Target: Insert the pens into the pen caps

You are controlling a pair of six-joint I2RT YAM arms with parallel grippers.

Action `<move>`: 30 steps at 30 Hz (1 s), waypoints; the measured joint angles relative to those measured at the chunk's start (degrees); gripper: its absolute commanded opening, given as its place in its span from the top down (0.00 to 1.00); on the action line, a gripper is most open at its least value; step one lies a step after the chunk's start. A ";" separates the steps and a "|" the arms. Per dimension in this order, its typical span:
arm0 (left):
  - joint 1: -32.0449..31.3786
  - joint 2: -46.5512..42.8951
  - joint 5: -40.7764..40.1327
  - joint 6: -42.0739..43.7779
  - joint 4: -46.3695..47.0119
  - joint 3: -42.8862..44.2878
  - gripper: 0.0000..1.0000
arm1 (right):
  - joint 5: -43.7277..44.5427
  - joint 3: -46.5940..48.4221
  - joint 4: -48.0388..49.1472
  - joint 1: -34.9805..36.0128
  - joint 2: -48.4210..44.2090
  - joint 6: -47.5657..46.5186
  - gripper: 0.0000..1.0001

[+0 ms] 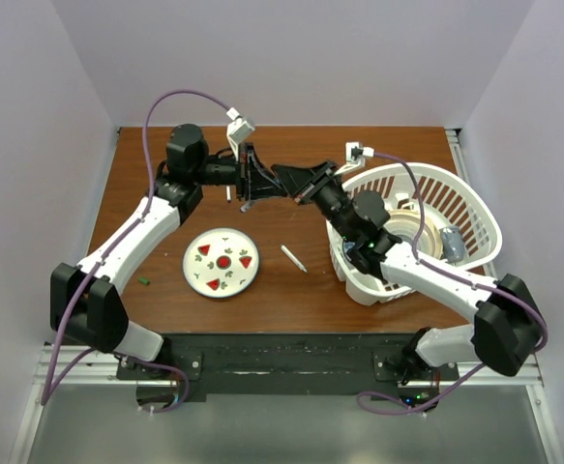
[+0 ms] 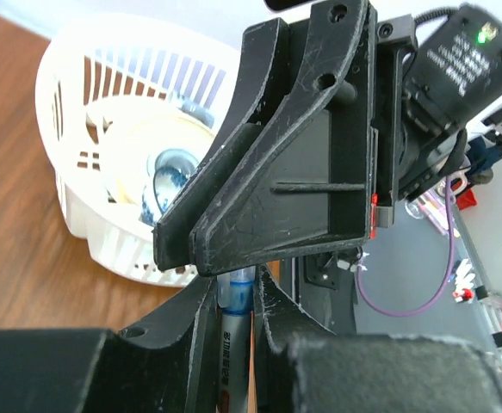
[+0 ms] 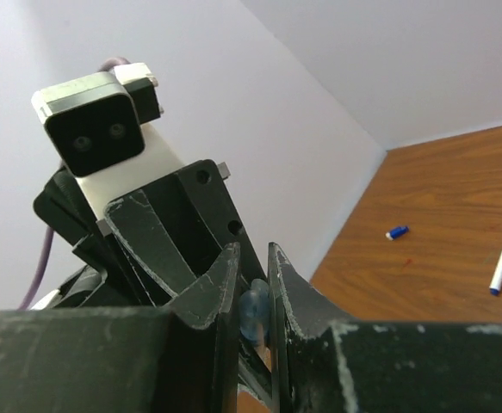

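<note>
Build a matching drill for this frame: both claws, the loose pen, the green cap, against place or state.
Things
1. left claw
2. right claw
3. loose pen
4. green cap

Place or state
A. lying on the table between the plate and the basket
B. shut on a blue cap
C. lying on the table, left of the plate
D. shut on a pen

Pairs: 1-D, 2-B, 3-A, 4-C
</note>
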 measured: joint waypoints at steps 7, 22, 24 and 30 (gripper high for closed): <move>1.95 -2.62 -2.23 -3.50 15.52 -8.02 1.00 | -3.48 10.67 -19.34 0.72 -0.74 -7.72 0.44; 4.96 -10.82 -31.36 -2.01 9.03 -13.73 1.00 | -21.42 14.97 -42.97 -8.52 -13.90 -14.47 0.11; 6.21 -11.32 -37.33 -0.87 3.82 -14.53 1.00 | -21.86 13.29 -43.80 -8.50 -16.09 -14.82 0.10; 14.62 -12.59 -53.77 3.30 -9.88 -19.43 1.00 | -22.49 9.01 -46.53 -8.50 -20.28 -15.28 0.09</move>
